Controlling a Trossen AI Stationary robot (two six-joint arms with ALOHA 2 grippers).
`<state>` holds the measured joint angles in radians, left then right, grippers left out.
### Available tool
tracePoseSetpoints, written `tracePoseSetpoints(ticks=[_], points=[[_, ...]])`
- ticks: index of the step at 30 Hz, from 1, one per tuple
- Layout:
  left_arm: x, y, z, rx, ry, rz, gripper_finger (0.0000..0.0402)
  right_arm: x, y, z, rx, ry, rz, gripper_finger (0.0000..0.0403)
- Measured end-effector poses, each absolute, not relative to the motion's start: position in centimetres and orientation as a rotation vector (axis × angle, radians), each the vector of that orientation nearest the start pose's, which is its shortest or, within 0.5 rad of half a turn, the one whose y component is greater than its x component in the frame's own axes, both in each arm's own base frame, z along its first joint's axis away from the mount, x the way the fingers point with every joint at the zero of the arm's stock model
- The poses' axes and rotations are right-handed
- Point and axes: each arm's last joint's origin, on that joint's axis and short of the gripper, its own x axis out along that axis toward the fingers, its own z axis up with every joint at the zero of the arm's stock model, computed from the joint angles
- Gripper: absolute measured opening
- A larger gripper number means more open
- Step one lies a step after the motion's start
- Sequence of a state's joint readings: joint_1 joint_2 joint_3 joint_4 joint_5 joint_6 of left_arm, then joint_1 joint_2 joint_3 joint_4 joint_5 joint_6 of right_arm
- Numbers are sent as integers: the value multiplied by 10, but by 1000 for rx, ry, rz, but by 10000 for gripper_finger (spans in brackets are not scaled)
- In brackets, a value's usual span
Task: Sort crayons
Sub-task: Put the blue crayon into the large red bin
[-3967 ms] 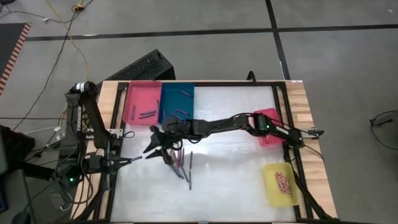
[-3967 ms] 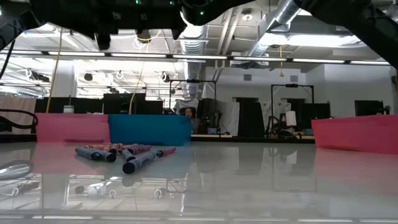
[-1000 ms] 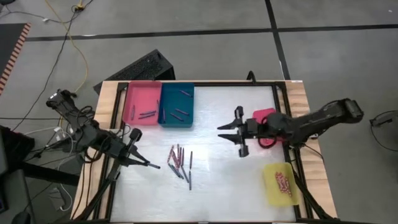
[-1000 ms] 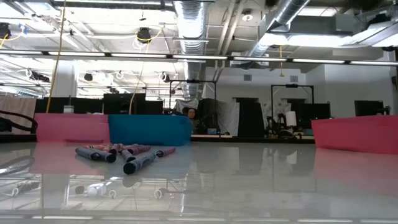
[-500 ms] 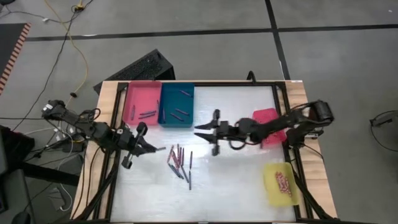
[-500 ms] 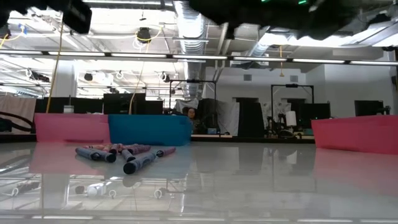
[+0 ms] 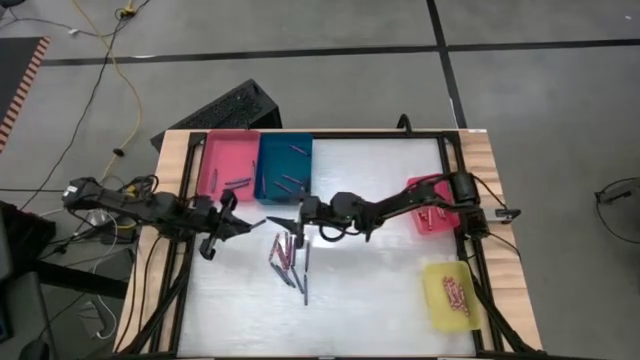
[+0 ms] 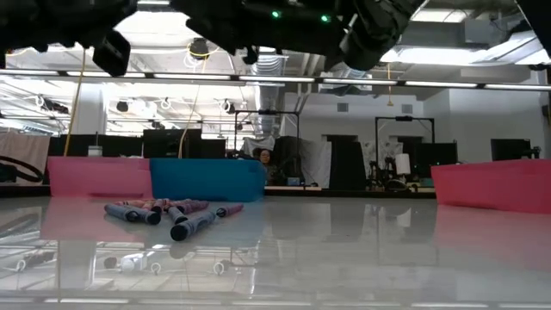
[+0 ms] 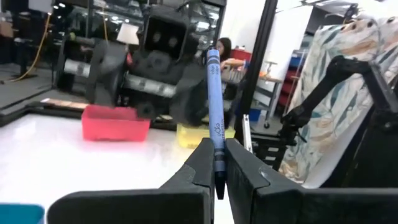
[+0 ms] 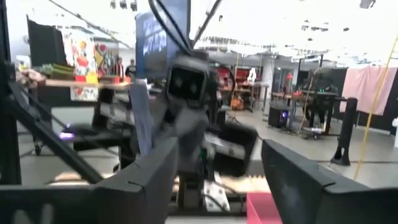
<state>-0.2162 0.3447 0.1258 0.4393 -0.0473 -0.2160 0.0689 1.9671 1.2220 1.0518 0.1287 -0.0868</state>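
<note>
Blue crayon (image 9: pixel 214 121) pinched upright in left gripper (image 9: pixel 216 167) jaws, label print unreadable, right gripper (image 7: pixel 283 224) jaws spread above loose crayons (image 7: pixel 288 257) on tabletop (image 7: pixel 380 290).

The glossy white table (image 7: pixel 370 290) carried pink (image 7: pixel 215 160), blue (image 7: pixel 270 165), red (image 7: pixel 437 220) and yellow (image 7: pixel 440 300) plastic trays from ten to four o'clock, with thin loose crayons (image 7: pixel 290 258) lying near centre.

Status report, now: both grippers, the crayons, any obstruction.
Left gripper shut on a blue crayon, held up facing the right gripper, open, above the loose crayon pile. Nothing between them.
</note>
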Motion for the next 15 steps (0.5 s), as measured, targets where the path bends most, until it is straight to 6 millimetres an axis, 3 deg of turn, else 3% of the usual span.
tracePoseSetpoints(ticks=[7,15], points=[[116,-14,203,-256,-233,-153,5,443,27,253,-57,-221,-66,265],[117,-6,202,-274,-229,-184,5,443,28,253,-29,-211,-56,265]])
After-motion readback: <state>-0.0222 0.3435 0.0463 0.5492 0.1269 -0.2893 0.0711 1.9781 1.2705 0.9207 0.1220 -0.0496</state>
